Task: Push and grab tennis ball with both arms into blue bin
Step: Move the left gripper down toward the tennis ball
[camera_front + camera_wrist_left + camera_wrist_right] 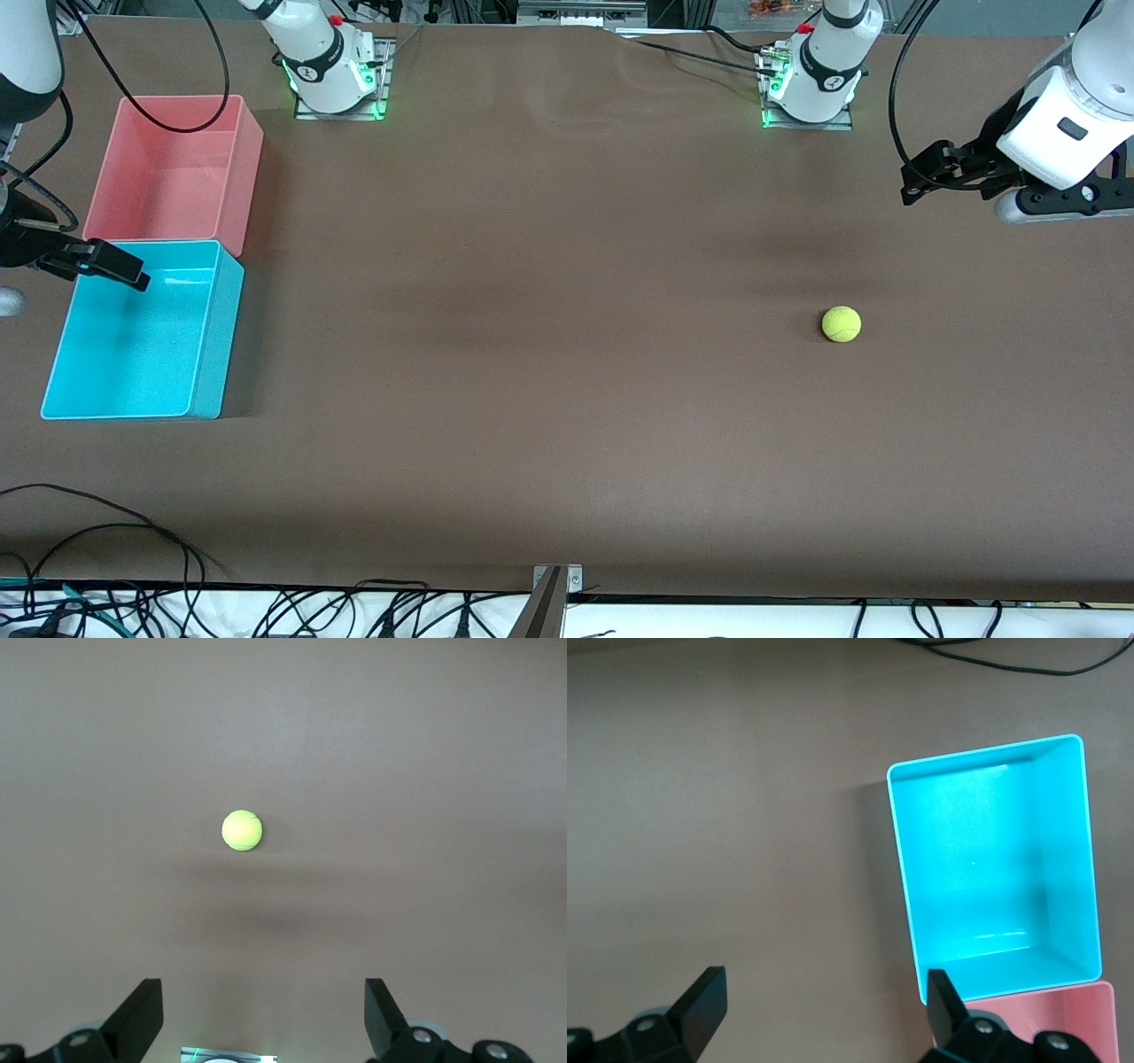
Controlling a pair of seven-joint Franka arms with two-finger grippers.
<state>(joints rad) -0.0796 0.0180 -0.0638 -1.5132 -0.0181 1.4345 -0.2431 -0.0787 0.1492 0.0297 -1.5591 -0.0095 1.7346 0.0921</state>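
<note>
The tennis ball [841, 323] is small and yellow-green and lies on the brown table toward the left arm's end. It also shows in the left wrist view [241, 830], well ahead of the fingers. My left gripper [911, 182] is open and empty, up in the air over the table at that end, apart from the ball. The blue bin [133, 354] is empty and stands at the right arm's end. It also shows in the right wrist view [983, 868]. My right gripper [135, 273] is open and empty over the bin's edge next to the pink bin.
A pink bin [173, 168] of the same size touches the blue bin and stands farther from the front camera; it also shows in the right wrist view [1045, 1028]. Black cables [106, 532] lie along the table's near edge. A metal bracket [555, 589] sits mid-edge.
</note>
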